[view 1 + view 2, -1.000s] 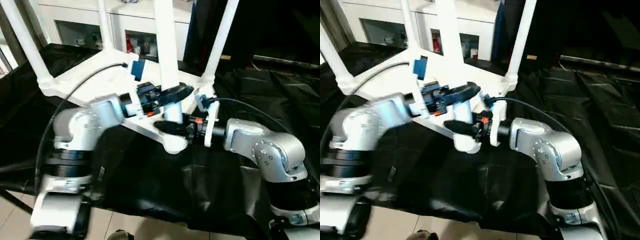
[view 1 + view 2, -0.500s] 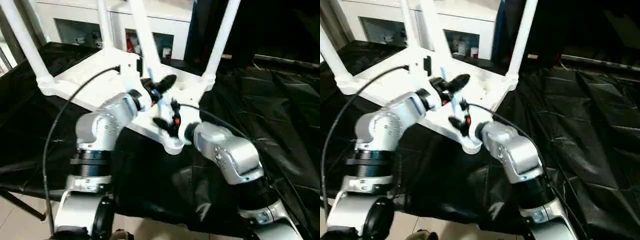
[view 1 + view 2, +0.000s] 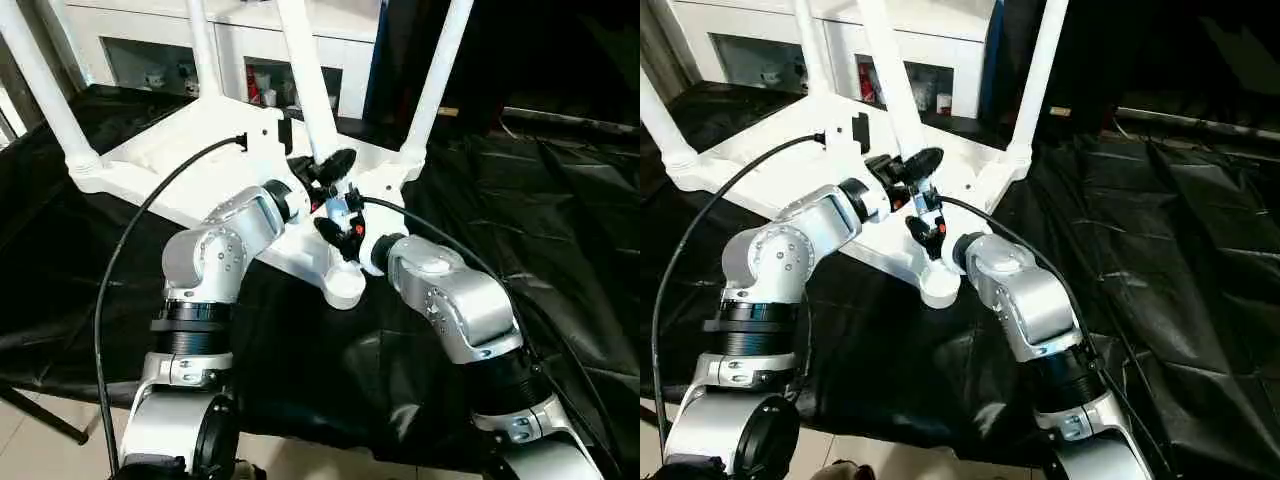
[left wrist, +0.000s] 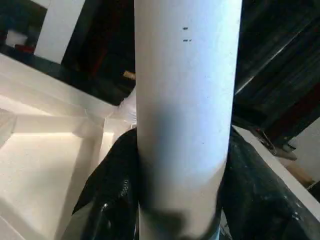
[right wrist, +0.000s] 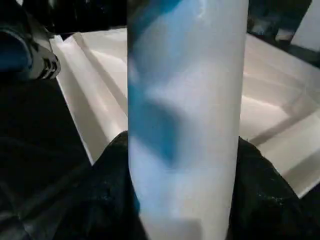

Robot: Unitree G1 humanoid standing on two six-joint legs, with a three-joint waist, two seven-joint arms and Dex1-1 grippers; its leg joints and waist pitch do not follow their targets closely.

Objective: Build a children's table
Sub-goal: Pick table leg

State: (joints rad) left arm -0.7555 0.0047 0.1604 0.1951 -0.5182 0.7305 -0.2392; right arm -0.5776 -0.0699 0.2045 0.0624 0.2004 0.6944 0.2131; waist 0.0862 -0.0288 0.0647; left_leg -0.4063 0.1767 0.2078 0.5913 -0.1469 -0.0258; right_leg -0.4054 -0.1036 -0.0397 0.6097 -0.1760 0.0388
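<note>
Nearest the camera, two silver forearms converge over the black-draped work table (image 3: pixel 560 200). The right gripper (image 3: pixel 335 232) and, just beyond it, the left gripper (image 3: pixel 325 172) each clasp the loose fourth leg (image 3: pixel 305 80) between both fingers (it leans, its foot above the empty near corner socket (image 3: pixel 345 287)). Behind, the upturned table top (image 3: pixel 190 160) carries three upright legs (image 3: pixel 435 75).

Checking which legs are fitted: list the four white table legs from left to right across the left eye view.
Far-left corner leg → rear leg → the tilted leg both grippers hold → right corner leg.
</note>
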